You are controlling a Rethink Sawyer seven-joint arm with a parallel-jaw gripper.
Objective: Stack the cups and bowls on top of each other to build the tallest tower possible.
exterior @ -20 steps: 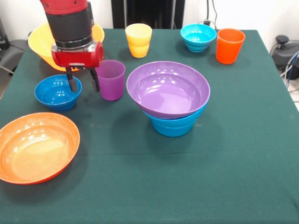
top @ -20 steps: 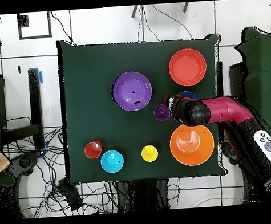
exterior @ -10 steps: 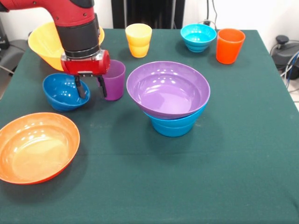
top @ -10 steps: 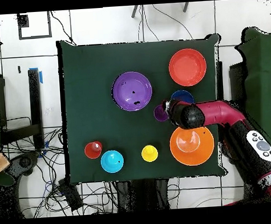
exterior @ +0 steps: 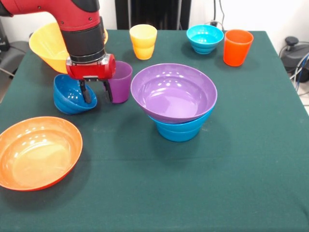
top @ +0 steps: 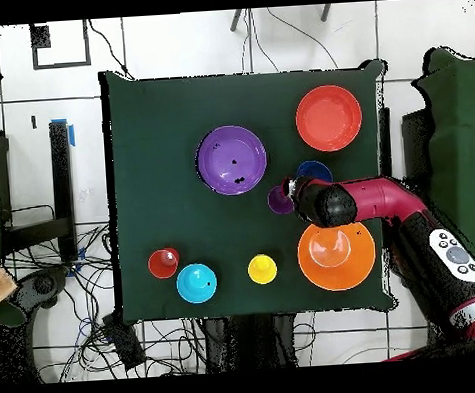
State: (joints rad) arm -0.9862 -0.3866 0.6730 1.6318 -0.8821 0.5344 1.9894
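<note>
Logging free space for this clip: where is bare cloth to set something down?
Free: the near strip in front of the wide purple plastic bowl and right of the wide orange plastic bowl. Crowded: around the gripper, small dark blue bowl and purple tumbler.

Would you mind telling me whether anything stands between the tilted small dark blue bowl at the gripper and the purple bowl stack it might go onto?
Yes: the purple cup stands on the table between the small dark blue bowl and the purple bowl.
</note>
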